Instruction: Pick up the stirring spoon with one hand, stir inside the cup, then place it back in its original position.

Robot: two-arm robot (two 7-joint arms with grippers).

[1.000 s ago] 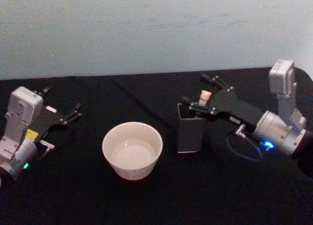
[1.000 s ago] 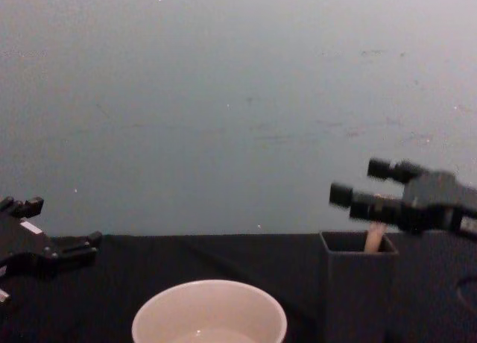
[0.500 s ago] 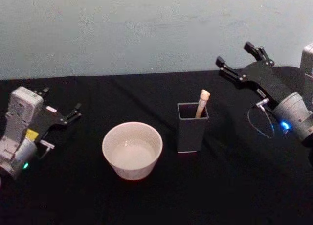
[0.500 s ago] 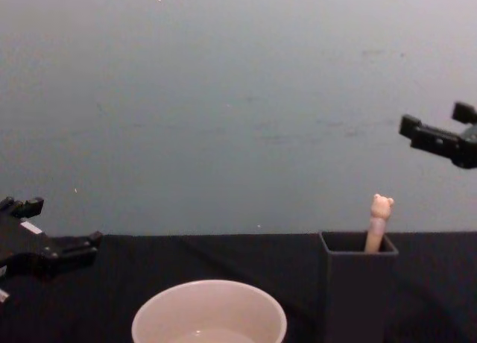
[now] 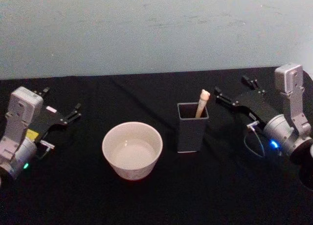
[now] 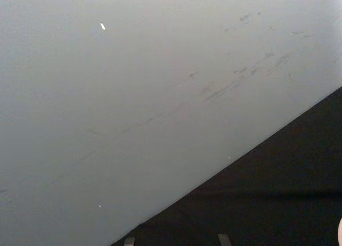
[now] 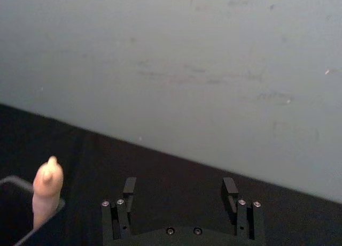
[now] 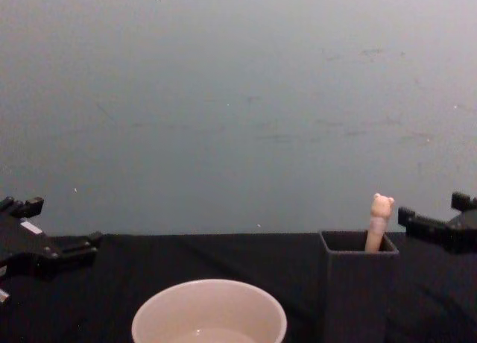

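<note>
The dark grey holder box (image 5: 192, 126) stood upright on the black tabletop (image 5: 146, 200), just right of the cup (image 5: 132, 149), the two apart. The stirring spoon (image 5: 201, 103) leaned inside the holder with its beige handle and tiny bear head rising above the rim at the far right corner; its metal bowl was hidden within the box. The cream-white cup sat near the middle of the tabletop, its inside pale, what it held too faint to tell. The right end effector (image 5: 234, 93) hovered just right of the holder, its fingers spread wide and gripping nothing, level with the bear head in the chest view. The left end effector (image 5: 61, 108) rested at the far left, well apart from the cup, fingers spread.
</note>
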